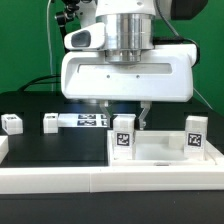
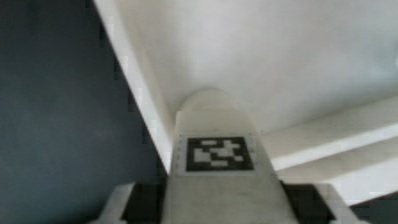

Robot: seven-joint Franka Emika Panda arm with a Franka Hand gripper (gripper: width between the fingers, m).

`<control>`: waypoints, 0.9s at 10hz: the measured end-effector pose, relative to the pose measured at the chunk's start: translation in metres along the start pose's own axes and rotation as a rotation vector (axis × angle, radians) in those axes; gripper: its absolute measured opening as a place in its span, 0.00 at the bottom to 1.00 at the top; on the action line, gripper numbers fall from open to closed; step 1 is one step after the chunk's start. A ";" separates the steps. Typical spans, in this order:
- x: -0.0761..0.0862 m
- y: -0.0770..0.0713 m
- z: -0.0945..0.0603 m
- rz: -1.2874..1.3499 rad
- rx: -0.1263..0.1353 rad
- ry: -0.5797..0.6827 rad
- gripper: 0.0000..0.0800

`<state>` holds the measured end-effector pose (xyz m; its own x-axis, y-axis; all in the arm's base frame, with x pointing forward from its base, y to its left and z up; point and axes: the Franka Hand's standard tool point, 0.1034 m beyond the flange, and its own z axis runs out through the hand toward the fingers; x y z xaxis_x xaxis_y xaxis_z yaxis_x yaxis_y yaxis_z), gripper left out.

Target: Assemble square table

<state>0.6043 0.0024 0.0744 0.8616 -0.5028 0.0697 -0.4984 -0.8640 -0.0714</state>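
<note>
My gripper (image 1: 124,120) is shut on a short white peg leg (image 1: 123,136) with a black-and-white tag. It holds the leg upright at the near corner of the white square table top (image 1: 160,152), on the exterior view's left of the top. In the wrist view the leg (image 2: 221,140) runs out from between the fingers (image 2: 135,206) over the top's rim and corner (image 2: 196,60). Whether the leg touches the top I cannot tell. A second leg (image 1: 194,134) stands at the top's corner on the exterior view's right. Two loose legs (image 1: 12,123) (image 1: 50,122) lie on the black table.
The marker board (image 1: 90,121) lies flat to the right of the loose legs in the exterior view. A long white border rail (image 1: 60,182) runs along the front of the table. The arm's white body (image 1: 125,75) hangs over the middle of the scene.
</note>
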 end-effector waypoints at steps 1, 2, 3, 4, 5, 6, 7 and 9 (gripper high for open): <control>-0.001 -0.001 0.000 0.114 0.004 -0.002 0.36; -0.001 -0.001 0.000 0.224 0.009 -0.004 0.36; -0.001 -0.001 0.000 0.303 0.010 -0.004 0.36; -0.001 -0.002 0.000 0.381 0.010 -0.004 0.36; -0.002 -0.003 0.000 0.496 0.011 -0.005 0.36; -0.002 -0.005 0.000 0.598 0.010 -0.007 0.36; -0.004 -0.007 0.000 0.713 0.009 -0.015 0.36; -0.005 -0.007 0.001 0.898 0.009 -0.028 0.36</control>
<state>0.6037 0.0110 0.0740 0.1499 -0.9879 -0.0406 -0.9848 -0.1456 -0.0952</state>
